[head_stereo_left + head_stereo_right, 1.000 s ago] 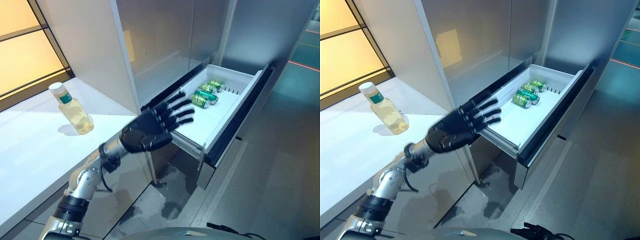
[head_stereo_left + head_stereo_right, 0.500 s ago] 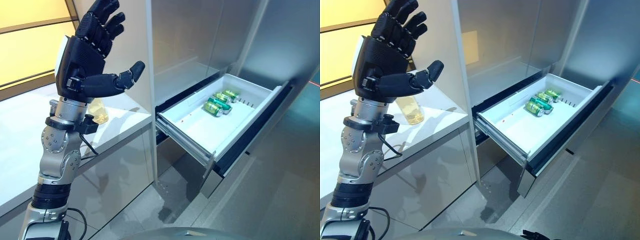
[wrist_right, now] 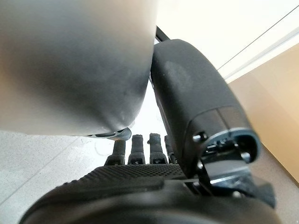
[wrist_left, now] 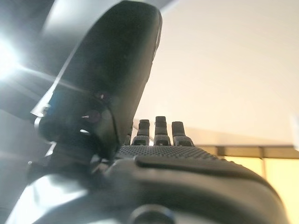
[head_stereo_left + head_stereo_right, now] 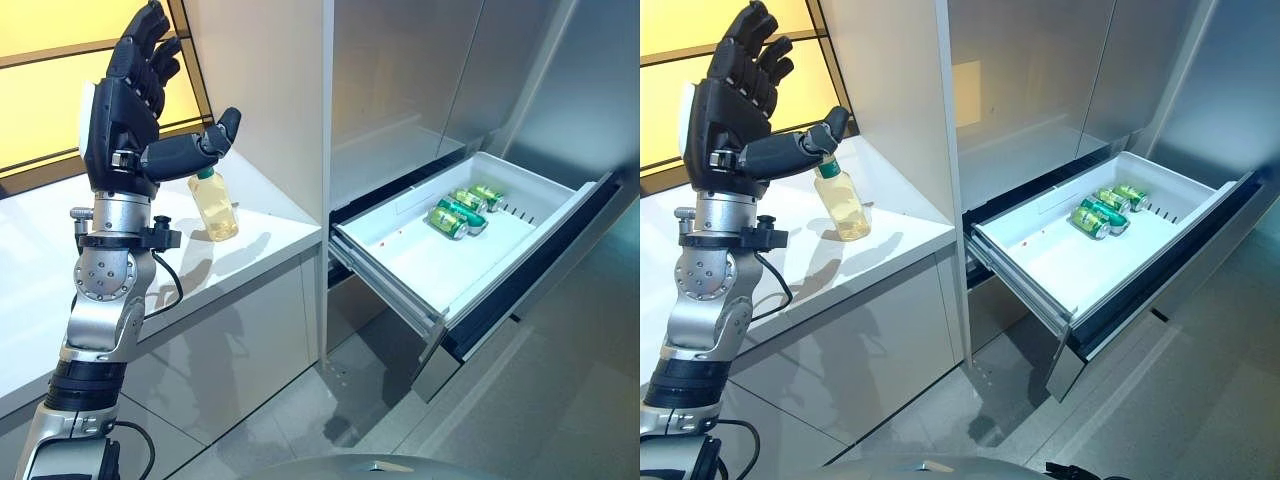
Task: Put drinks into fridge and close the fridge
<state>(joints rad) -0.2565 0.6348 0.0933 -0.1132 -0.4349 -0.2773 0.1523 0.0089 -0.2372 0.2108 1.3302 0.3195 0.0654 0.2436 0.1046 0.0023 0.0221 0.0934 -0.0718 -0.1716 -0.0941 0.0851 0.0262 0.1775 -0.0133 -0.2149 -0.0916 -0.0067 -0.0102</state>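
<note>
Left hand (image 5: 125,115) is raised at the upper left of the frame, fingers spread wide, empty. Behind it a bottle (image 5: 214,203) stands on the white counter (image 5: 270,215). Right of centre, the fridge drawer (image 5: 400,255) is pulled out, green cans (image 5: 462,210) lying at its far end. Right hand (image 3: 140,186) shows mainly in its wrist view, fingers straight.

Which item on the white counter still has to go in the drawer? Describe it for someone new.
Start at the long white counter left of the steel fridge's open white drawer. On it stands a clear plastic bottle of pale yellow drink, upright, behind the raised left hand. It stands alone; the only other drinks are green cans lying in the drawer.
</note>
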